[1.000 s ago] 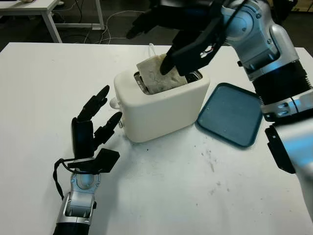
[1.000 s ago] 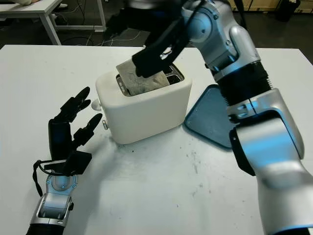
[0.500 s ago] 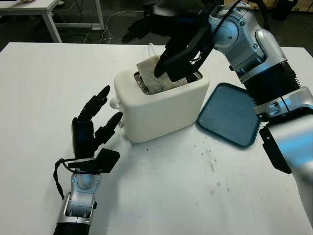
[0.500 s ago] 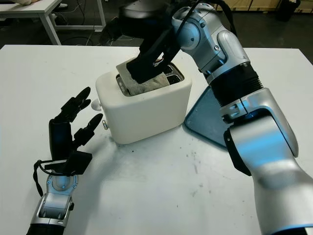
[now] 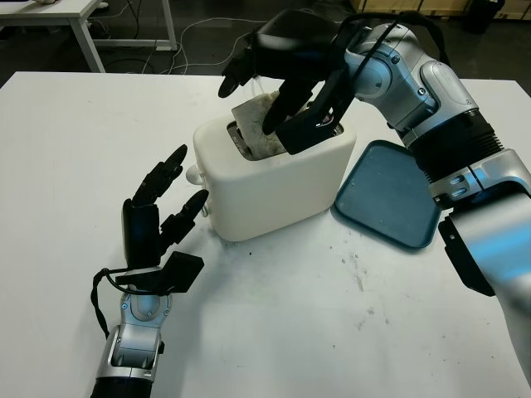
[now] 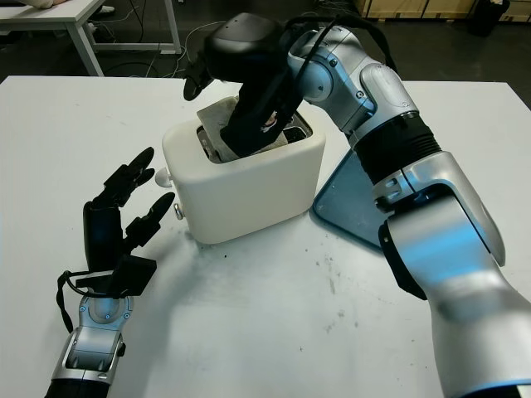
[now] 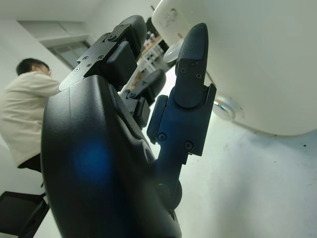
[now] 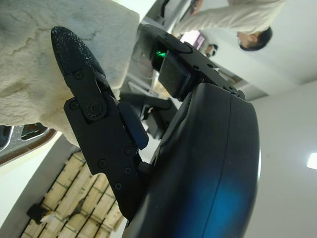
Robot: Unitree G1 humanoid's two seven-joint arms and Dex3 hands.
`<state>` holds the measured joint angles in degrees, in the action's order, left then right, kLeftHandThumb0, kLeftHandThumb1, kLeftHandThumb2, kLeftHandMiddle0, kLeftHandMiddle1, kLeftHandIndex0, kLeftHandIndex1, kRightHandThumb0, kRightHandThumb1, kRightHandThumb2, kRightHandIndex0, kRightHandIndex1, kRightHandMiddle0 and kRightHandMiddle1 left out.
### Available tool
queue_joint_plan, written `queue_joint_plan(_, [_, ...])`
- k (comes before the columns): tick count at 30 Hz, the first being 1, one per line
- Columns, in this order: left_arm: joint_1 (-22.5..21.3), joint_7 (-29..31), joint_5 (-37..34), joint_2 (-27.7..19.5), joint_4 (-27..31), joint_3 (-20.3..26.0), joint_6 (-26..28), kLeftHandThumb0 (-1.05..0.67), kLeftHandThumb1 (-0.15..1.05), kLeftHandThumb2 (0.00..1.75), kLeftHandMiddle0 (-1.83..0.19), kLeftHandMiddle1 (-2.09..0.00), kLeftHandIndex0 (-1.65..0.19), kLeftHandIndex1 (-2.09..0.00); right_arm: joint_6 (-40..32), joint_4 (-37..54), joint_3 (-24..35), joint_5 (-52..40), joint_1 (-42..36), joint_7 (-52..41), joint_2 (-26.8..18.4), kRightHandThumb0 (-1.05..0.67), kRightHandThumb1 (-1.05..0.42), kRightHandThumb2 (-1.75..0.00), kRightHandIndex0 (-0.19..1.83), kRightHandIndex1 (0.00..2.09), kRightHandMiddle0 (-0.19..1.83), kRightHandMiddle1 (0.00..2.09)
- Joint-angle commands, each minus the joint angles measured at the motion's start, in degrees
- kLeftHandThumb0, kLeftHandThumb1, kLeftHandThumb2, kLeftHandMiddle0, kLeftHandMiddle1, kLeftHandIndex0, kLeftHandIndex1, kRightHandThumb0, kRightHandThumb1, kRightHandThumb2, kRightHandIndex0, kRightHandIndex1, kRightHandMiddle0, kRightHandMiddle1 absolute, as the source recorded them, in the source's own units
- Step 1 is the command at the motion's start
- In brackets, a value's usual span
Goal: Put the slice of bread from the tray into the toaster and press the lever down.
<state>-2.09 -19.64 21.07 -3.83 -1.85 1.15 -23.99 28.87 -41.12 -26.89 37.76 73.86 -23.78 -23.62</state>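
Right wrist view: bread slice (image 8: 34,59) under right robot hand (image 5: 286,83).

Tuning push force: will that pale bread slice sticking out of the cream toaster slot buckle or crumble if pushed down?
The pale bread slice looks soft and porous, so it probably compresses and bends rather than sliding stiffly. It sits tilted in the cream toaster slot, so it may jam. The right hand over it should likely press gently.

right hand (image 8: 148,148) | fingertip (image 8: 74,54) on bread (image 8: 44,74)
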Motion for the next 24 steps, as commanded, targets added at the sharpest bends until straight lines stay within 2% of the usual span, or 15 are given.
queue_joint_plan(1, [-0.09, 0.21, -0.42, 0.02, 0.21, -0.12, 0.0, -0.45, 0.92, 0.2, -0.43, -0.63, -0.6, 0.0, 1.4, -0.67, -0.68, 1.0, -0.33, 1.36, -0.47, -0.63, -0.68, 0.0, 0.89, 1.61, 1.0, 0.23])
queue_joint_plan(5, [0.16, 0.48, -0.62, 0.26, 0.71, -0.19, 0.48, -0.46, 0.92, 0.21, -0.42, -0.63, -0.6, 0.0, 3.37, -1.59, -1.46, 2.38, 0.0, 2.83, -0.77, -0.59, -0.68, 0.0, 0.94, 1.7, 1.15, 0.31])
queue_joint_plan(8, [0.02, 0.05, -0.22, 0.12, 0.19, -0.1, -0.21, -0.45, 0.92, 0.2, -0.43, -0.63, -0.6, 0.0, 3.84, -1.63, -1.7, 3.12, 0.04, 3.41, -1.01, -0.61, -0.69, 0.0, 0.98, 1.61, 1.24, 0.38])
queue_joint_plan(14, [0.04, 0.05, -0.01, 0.13, 0.42, -0.17, 0.0, -0.46, 0.92, 0.21, -0.43, -0.63, -0.6, 0.0, 4.94, -0.98, -1.58, 3.76, -0.34, 4.9, -1.85, -0.65, -0.71, -0.01, 1.07, 1.71, 1.3, 0.45])
queue_joint_plan(21, [0.01, -0.29, 0.24, 0.18, 0.05, -0.18, -0.13, -0.45, 0.92, 0.2, -0.43, -0.64, -0.6, 0.0, 6.16, -0.06, -0.97, 4.21, -0.77, 7.76, -2.96, -0.62, -0.79, -0.01, 1.08, 1.64, 1.06, 1.11])
queue_joint_plan(24, [-0.04, -0.47, 0.57, -0.01, -0.14, -0.2, -0.36, -0.46, 0.92, 0.2, -0.43, -0.64, -0.6, 0.0, 6.05, 0.73, -0.23, 3.57, -1.08, 8.24, -3.36, -0.59, -0.8, 0.0, 1.05, 1.6, 1.01, 1.17])
